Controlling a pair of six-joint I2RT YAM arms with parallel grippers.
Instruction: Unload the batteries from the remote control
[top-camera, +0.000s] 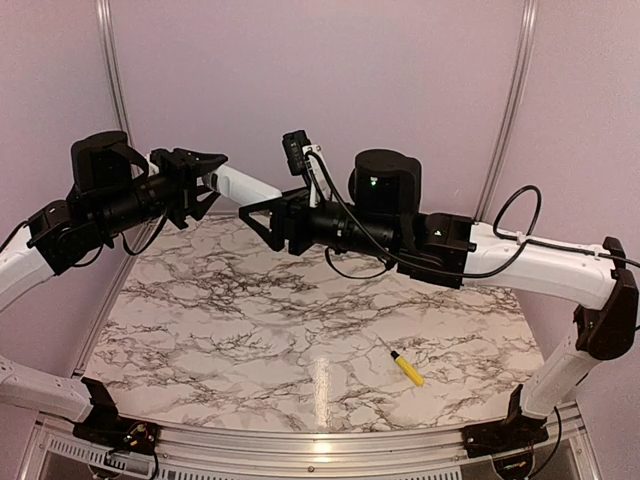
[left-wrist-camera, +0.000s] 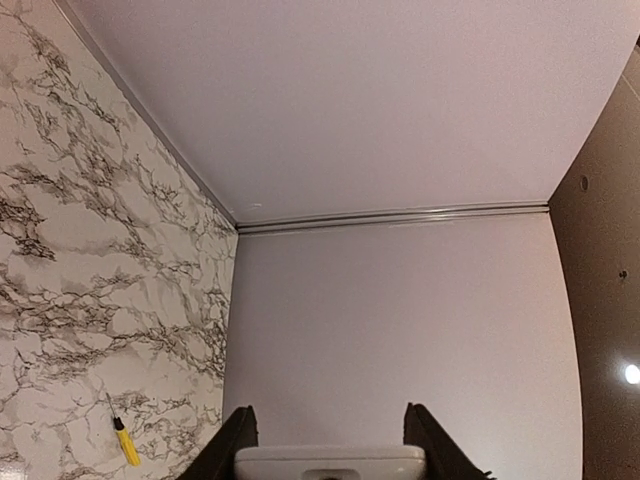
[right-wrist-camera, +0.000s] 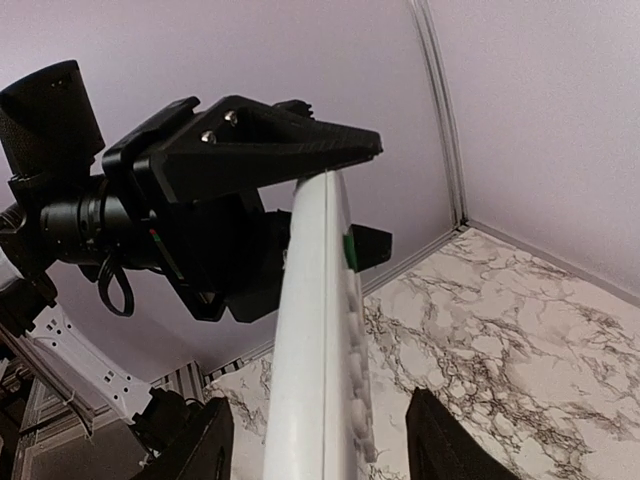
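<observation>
The white remote control (top-camera: 245, 186) is held in the air above the back of the table, with my left gripper (top-camera: 205, 180) shut on one end. In the left wrist view that end (left-wrist-camera: 330, 462) fills the space between the two fingers. My right gripper (top-camera: 255, 215) is open and straddles the free end. In the right wrist view the remote (right-wrist-camera: 315, 350) stands edge-on with its buttons facing right, and there is a gap to each finger (right-wrist-camera: 430, 440). The batteries are hidden.
A yellow-handled screwdriver (top-camera: 406, 368) lies on the marble table (top-camera: 250, 330) at the near right, and it also shows in the left wrist view (left-wrist-camera: 126, 442). Lilac walls with metal rails close off the back and sides.
</observation>
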